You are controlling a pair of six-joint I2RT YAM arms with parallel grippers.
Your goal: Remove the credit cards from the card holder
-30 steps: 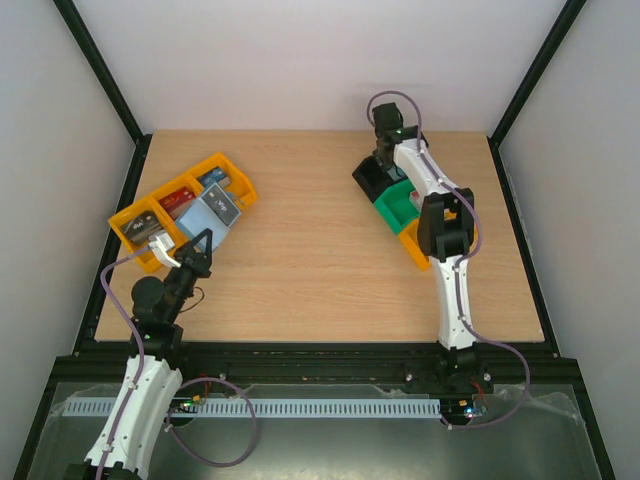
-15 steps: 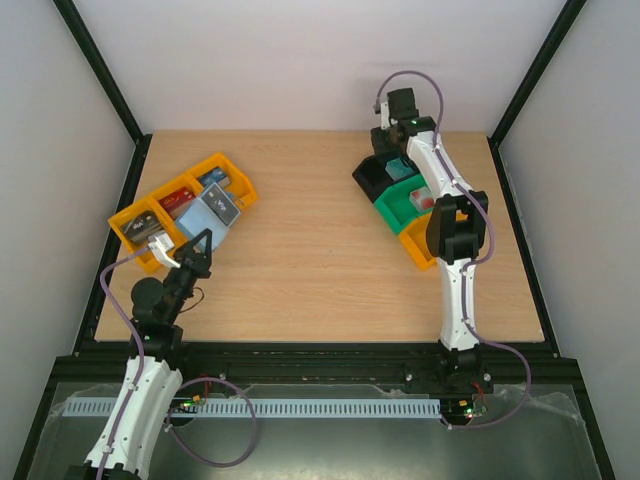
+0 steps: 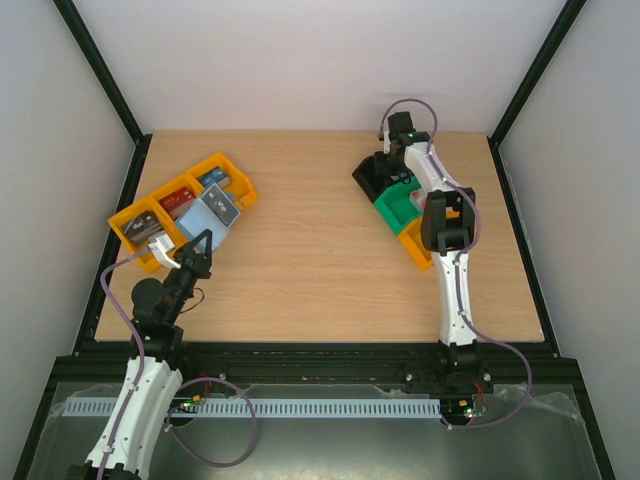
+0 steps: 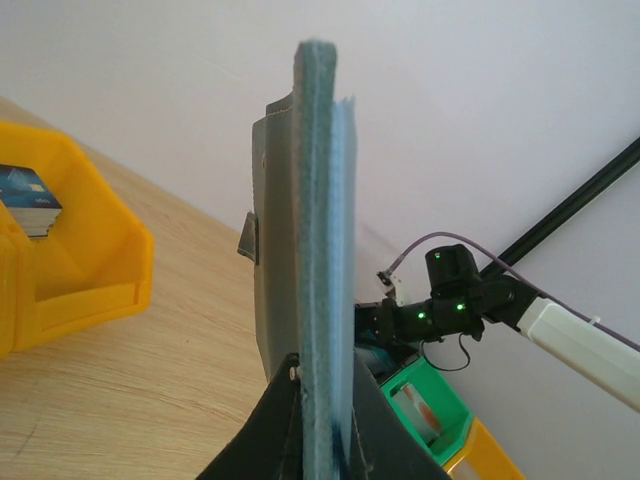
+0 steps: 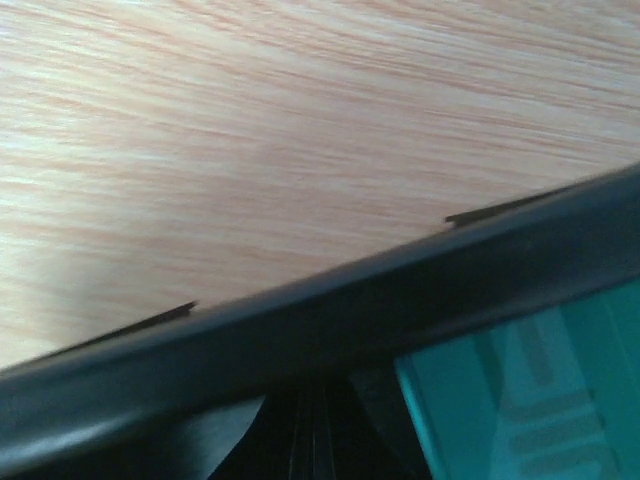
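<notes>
left wrist, card holder (image 4: 318, 250) upright in gripper (image 4: 322, 378)

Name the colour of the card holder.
Light blue; the card holder shows best in the left wrist view.

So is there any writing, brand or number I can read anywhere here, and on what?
Nothing here can be read as text.
teal card: pale printed marks, too blurred to read.
stack in the orange tray: dark blue print, too small to read.
card holder: no writing shows.
</notes>
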